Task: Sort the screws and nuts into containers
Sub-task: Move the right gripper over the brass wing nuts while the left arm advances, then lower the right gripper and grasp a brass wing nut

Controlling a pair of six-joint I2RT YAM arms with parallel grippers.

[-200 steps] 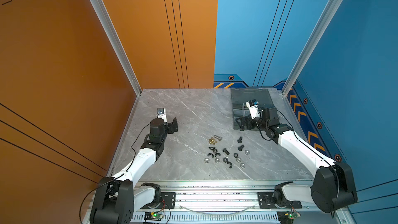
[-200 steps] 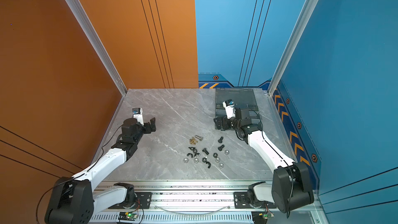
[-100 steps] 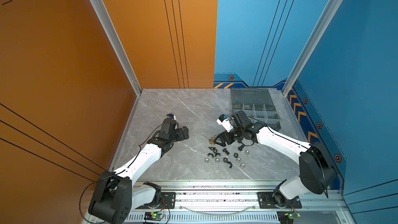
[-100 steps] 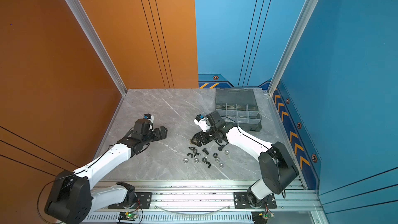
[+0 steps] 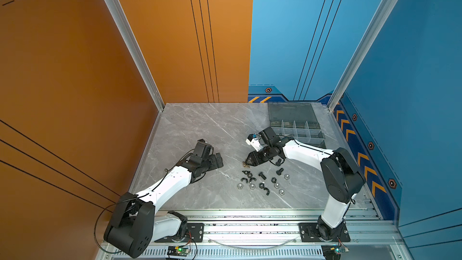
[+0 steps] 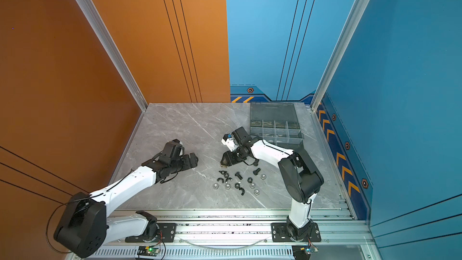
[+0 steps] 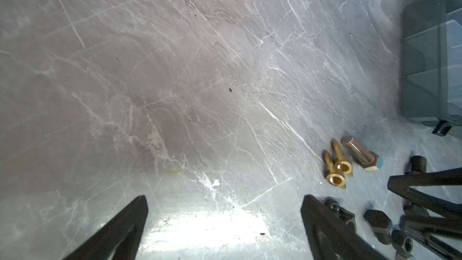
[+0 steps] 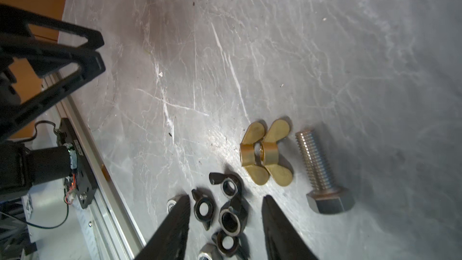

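Loose screws and nuts lie in a pile (image 5: 262,181) (image 6: 237,181) at the table's front middle. My right gripper (image 5: 248,162) (image 6: 224,162) (image 8: 226,197) is low over the pile's far left end, open, with several black wing nuts (image 8: 228,211) on the table between its fingers. Just past its tips lie two brass wing nuts (image 8: 265,156) (image 7: 337,168) and a silver screw (image 8: 317,166) (image 7: 360,153). My left gripper (image 5: 217,161) (image 6: 192,160) (image 7: 224,197) is open and empty, left of the pile. The containers are compartments of a grey organiser box (image 5: 297,131) (image 6: 275,130).
The box's lid (image 5: 291,112) lies open flat toward the back wall. Black screws (image 5: 261,175) and silver hex nuts (image 5: 281,191) are spread right of the right gripper. A metal rail (image 5: 250,215) runs along the table's front edge.
My right arm has swung from the organiser box down to the pile, and its jaws have narrowed. The left gripper has moved right toward the pile.
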